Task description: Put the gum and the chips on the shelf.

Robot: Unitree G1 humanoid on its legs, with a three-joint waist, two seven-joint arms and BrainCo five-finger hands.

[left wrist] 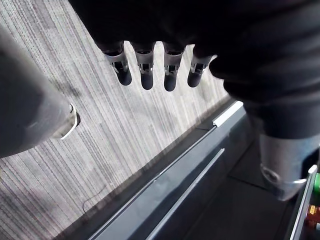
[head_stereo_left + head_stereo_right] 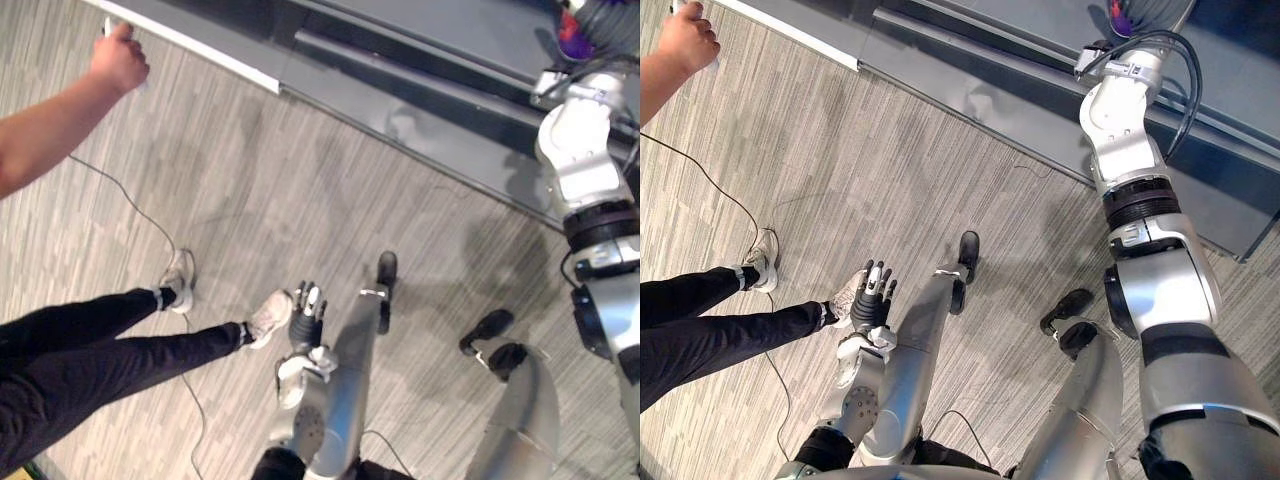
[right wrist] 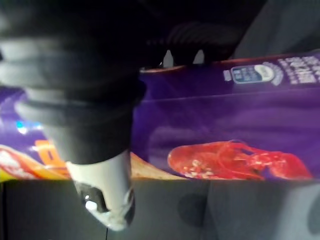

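My right arm reaches up and forward to the dark grey shelf unit [image 2: 970,60]. The purple chips pack [image 3: 225,120], printed with a red lobster, lies across my right hand [image 3: 100,185], with the thumb in front of it and the fingers tucked behind its upper edge. A bit of the purple pack [image 2: 1123,15] shows past the wrist at the shelf. My left hand [image 2: 872,295] hangs low beside my body with its fingers [image 1: 145,75] straight and nothing in it.
A person stands on my left on the striped grey floor [image 2: 300,190], with dark trousers, white shoes [image 2: 270,316] and a raised arm [image 2: 60,120] toward the shelf's far left end. The shelf base [image 2: 420,110] runs along the floor ahead.
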